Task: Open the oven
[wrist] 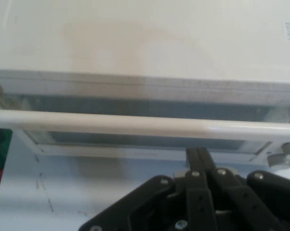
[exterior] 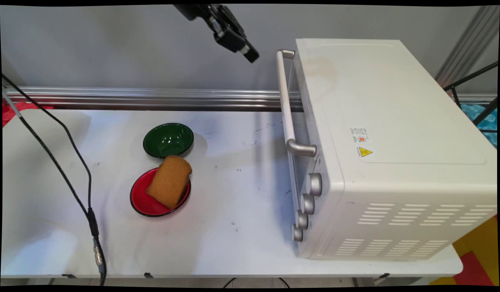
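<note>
My hand (exterior: 250, 54) hangs high above the worktop (exterior: 241, 227), close to the far end of the oven's door handle (exterior: 285, 101), holding nothing; its fingers look pressed together with no gap in the hand view. The white toaster oven (exterior: 395, 146) stands with its door shut. A bread slice (exterior: 170, 181) leans on the red plate (exterior: 142, 202), just beside the green bowl (exterior: 168, 140).

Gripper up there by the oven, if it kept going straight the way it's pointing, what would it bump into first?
Probably the oven's white door handle. The hand view looks along the gripper and that bar runs straight across just ahead, with the glass door behind it. Depth is hard to judge.
</note>
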{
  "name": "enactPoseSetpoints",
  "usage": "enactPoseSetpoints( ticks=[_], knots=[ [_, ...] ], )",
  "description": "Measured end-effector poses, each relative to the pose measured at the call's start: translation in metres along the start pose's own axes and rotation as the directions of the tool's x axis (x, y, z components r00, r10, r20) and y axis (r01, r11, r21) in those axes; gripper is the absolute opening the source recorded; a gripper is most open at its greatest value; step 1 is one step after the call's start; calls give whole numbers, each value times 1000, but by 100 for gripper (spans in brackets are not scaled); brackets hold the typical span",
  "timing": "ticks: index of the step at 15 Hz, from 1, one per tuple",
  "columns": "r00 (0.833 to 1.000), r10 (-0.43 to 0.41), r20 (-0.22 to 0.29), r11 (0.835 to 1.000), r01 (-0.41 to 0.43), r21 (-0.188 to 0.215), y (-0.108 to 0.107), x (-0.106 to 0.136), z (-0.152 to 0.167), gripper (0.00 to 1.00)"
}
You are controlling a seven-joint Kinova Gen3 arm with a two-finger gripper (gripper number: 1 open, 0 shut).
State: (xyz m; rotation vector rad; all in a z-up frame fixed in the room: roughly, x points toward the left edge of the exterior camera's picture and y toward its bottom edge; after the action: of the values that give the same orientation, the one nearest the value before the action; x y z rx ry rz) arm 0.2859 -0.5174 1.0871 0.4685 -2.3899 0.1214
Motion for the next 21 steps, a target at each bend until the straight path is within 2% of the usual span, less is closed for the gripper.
enactPoseSetpoints(
  ticks=[9,21],
  knots=[
    [1000,-8,-15,1000,8,-4,-6,10,49,0],
    [1000,4,-13,1000,-4,-8,-15,8,107,0]
  ],
)
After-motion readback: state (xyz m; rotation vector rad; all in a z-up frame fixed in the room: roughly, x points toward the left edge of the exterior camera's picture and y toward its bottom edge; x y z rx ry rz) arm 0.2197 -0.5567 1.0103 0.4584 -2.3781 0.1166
